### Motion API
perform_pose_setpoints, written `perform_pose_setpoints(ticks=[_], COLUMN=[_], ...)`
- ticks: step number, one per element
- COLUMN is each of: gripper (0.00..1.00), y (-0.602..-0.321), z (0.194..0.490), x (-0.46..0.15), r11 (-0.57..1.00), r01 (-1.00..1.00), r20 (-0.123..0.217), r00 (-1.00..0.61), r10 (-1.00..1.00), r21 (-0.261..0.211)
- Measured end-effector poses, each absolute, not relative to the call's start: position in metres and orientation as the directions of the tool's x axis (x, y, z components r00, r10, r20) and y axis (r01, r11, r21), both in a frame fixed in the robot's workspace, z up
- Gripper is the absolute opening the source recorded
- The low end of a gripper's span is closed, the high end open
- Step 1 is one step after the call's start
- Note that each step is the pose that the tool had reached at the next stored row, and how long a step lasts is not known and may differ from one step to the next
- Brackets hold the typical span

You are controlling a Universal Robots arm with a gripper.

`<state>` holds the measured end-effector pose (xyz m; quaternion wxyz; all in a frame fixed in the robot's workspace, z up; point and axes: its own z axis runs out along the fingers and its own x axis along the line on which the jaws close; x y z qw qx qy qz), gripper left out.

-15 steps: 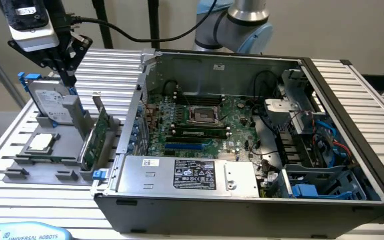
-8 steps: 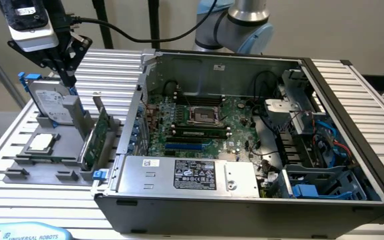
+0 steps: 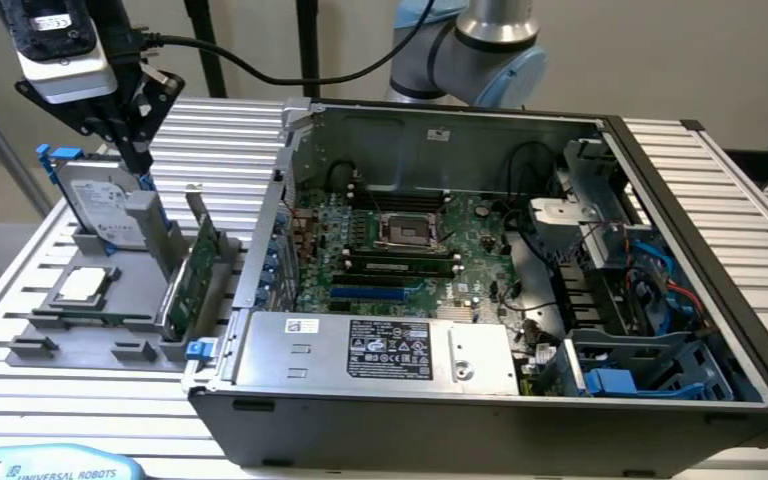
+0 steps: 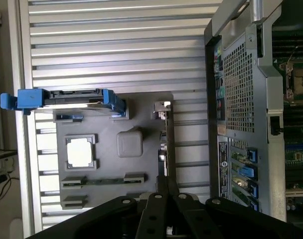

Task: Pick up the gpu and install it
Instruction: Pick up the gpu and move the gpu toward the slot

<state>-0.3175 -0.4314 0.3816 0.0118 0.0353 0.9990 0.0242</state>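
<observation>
— While it stands on edge in the grey moulded holder [image 3: 91, 345] [image 4: 141, 159], how is the gpu [image 3: 195, 275] [image 4: 164, 144] seen?
— As a thin flat card: green circuit board on one face, a silver metal bracket at one end. It is placed just beside the open computer case [image 3: 491, 420] [image 4: 241, 74].
— And the gripper [image 3: 135, 160] [image 4: 166, 184]?
— Its black fingers [image 4: 154, 209] are pressed together, nothing held, above the holder and apart from the card. A silver hard drive [image 3: 97, 205] [image 4: 72, 98] with blue rails and a square processor chip [image 3: 81, 285] [image 4: 80, 151] are seated alongside.
</observation>
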Motion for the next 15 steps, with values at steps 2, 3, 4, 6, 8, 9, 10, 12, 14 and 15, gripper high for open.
perform_pose_setpoints(ticks=[2, 3, 4, 6, 8, 9, 10, 12, 14, 15], gripper=[0.18, 0.24, 0.30, 0.36, 0.42, 0.42, 0.48, 0.48, 0.48, 0.48], y=[-0.4314, -0.4314, -0.4314, -0.4314, -0.4314, -0.4314, -0.4314, -0.4314, -0.4314, -0.4314], z=[0.3816, 0.3816, 0.3816, 0.3816, 0.3816, 0.3816, 0.3816, 0.3793, 0.3758, 0.3738], x=[-0.3175, -0.3175, -0.3175, -0.3175, -0.3175, -0.3175, -0.3175, -0.3175, -0.3175, -0.3175], r11=[0.996, 0.996, 0.996, 0.996, 0.996, 0.996, 0.996, 0.996, 0.996, 0.996], r01=[0.070, 0.070, 0.070, 0.070, 0.070, 0.070, 0.070, 0.070, 0.070, 0.070], r20=[-0.022, -0.022, -0.022, -0.022, -0.022, -0.022, -0.022, -0.022, -0.022, -0.022], r00=[-0.997, -0.997, -0.997, -0.997, -0.997, -0.997, -0.997, -0.997, -0.997, -0.997], r10=[0.071, 0.071, 0.071, 0.071, 0.071, 0.071, 0.071, 0.071, 0.071, 0.071], r21=[0.049, 0.049, 0.049, 0.049, 0.049, 0.049, 0.049, 0.048, 0.048, 0.048])
